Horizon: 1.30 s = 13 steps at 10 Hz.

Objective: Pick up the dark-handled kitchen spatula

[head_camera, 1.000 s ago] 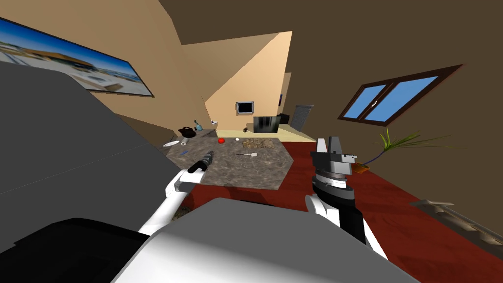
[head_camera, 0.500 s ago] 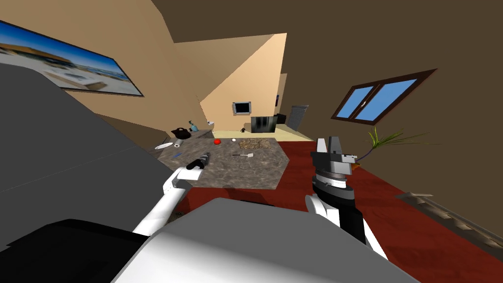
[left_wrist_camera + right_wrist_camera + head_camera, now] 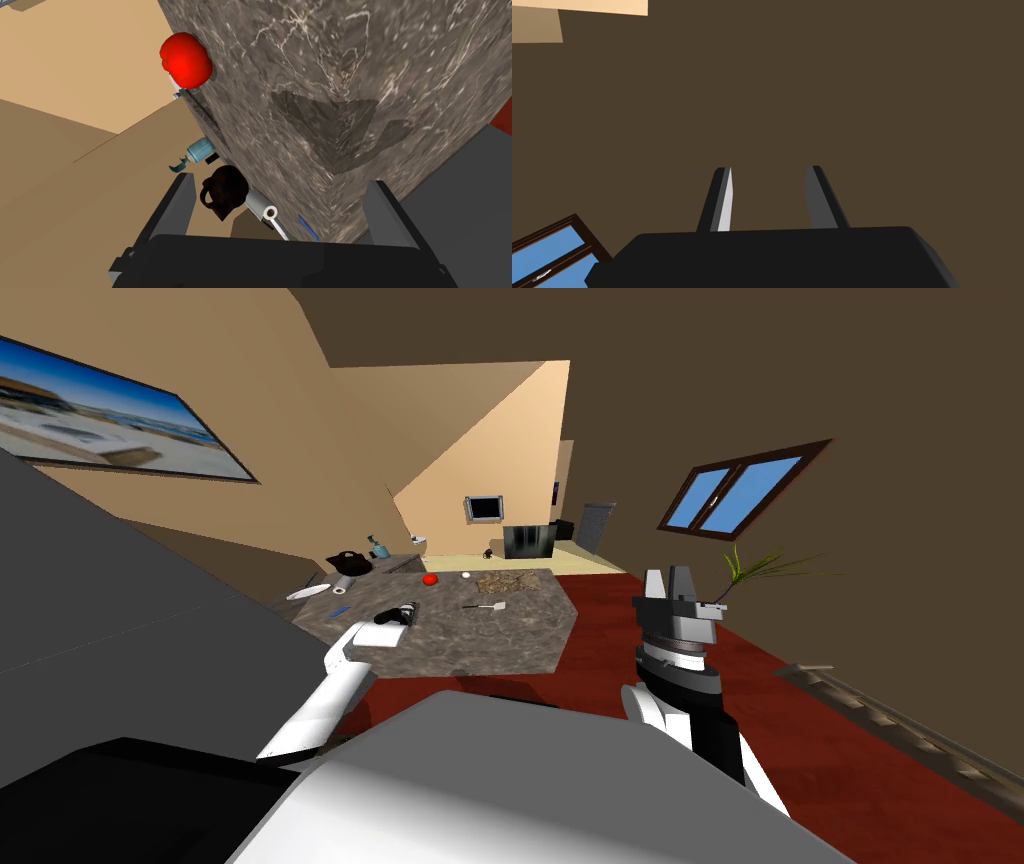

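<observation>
The spatula (image 3: 487, 607), with a thin dark handle and a pale blade, lies flat near the middle of the marbled brown counter (image 3: 500, 643). My left gripper (image 3: 400, 613) hovers over the counter's near-left part, about a hand's length left of the spatula. In the left wrist view the left gripper (image 3: 282, 202) is open and empty, pointing along the counter (image 3: 400, 60) top. My right gripper (image 3: 672, 585) is raised beside the counter's right edge, and its fingers (image 3: 722, 200) stand apart with nothing between them.
On the counter's far left sit a red fruit (image 3: 430, 579), a dark teapot (image 3: 348, 561), a blue bottle (image 3: 379, 550), a white plate (image 3: 306, 591), a grey roll (image 3: 262, 208) and a blue pen (image 3: 307, 227). A dark grey block (image 3: 120, 618) looms close on my left. A plant (image 3: 750, 568) stands right.
My head view has swung, so the whole room and counter slid left. My left hand stayed over the counter's near-left part and now looks tipped further down. The right arm is unchanged.
</observation>
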Tool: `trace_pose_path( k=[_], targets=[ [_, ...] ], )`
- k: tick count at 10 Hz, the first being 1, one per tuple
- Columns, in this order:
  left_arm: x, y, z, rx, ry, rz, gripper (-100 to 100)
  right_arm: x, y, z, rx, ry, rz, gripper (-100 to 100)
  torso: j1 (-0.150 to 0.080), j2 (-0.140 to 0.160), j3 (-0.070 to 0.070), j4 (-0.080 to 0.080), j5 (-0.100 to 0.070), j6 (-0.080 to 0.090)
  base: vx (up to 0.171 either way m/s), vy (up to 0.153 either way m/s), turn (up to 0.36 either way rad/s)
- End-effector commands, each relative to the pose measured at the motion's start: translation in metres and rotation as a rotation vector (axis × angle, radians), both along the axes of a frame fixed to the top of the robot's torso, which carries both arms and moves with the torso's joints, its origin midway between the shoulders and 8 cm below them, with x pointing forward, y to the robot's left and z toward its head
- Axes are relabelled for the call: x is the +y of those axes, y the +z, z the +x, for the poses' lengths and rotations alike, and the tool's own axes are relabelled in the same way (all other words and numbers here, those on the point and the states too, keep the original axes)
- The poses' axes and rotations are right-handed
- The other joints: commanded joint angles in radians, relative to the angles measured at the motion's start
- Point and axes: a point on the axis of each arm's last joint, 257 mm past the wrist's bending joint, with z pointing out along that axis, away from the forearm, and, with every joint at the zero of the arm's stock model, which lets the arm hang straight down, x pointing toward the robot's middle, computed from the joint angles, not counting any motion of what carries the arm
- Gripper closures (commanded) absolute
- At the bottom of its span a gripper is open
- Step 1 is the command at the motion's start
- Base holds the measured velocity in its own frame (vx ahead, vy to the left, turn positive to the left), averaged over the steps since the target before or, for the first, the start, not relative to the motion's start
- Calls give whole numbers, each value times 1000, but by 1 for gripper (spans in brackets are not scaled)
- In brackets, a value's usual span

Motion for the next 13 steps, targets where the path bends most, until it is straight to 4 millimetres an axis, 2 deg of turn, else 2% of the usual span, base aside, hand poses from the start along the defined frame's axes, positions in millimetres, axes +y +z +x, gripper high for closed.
trace_pose_path(
  k=[1, 2, 3, 5, 6, 7, 8, 9, 10, 11, 12, 13],
  targets=[
    [21, -7, -12, 54, 50, -1, -100, 0, 0, 0, 0, 0, 0, 0, 0, 0, 0, 0, 0, 0, 62, -86, -145],
    [22, -11, -16, 74, 61, -8, -100, 0, 0, 0, 0, 0, 0, 0, -1, -1, -1, 0, 0, 1, 61, -86, -78],
    [38, -11, -23, 103, 93, -7, -100, 0, 0, 0, 0, 0, 0, 0, -1, -1, -1, 0, 0, 0, 53, -101, -121],
    [38, -17, -30, 132, 110, -18, -100, 0, 0, 0, 0, 0, 0, 0, -1, 0, 0, 0, 0, 0, 30, -51, -38],
    [52, -20, -40, 173, 146, -26, -100, 0, 0, 0, 0, 0, 0, 0, 2, 1, 1, 0, 0, 0, 54, -69, -161],
    [52, -23, -43, 187, 154, -32, -100, 0, 0, 0, 0, 0, 0, 0, 0, 0, 0, 0, 0, 1, 57, -74, -88],
    [64, -26, -52, 222, 185, -41, -100, 0, 0, 0, 0, 0, 0, 0, 0, 0, 0, 0, 0, 0, 71, -96, -145],
    [64, -29, -57, 241, 196, -49, -100, 0, 0, 0, 0, 0, 0, 0, -1, -1, -1, 0, 0, 0, 55, -77, -75],
    [73, -31, -66, 273, 222, -61, -100, 0, 0, 0, 0, 0, 0, 0, -1, 0, 0, 0, 0, 0, 85, -97, -150],
    [73, -35, -72, 295, 234, -71, -100, 0, 0, 0, 0, 0, 0, 0, -2, -2, -1, 0, 0, 1, 72, -83, -81],
    [81, -39, -81, 329, 260, -88, -100, 0, 0, 0, 0, 0, 0, 0, -1, -1, -1, 0, 0, 0, 72, -101, -148],
    [80, -42, -86, 347, 269, -97, -100, 0, 0, 0, 0, 0, 0, 0, -2, -2, -1, 0, 0, 1, 66, -78, -66]
  ],
)
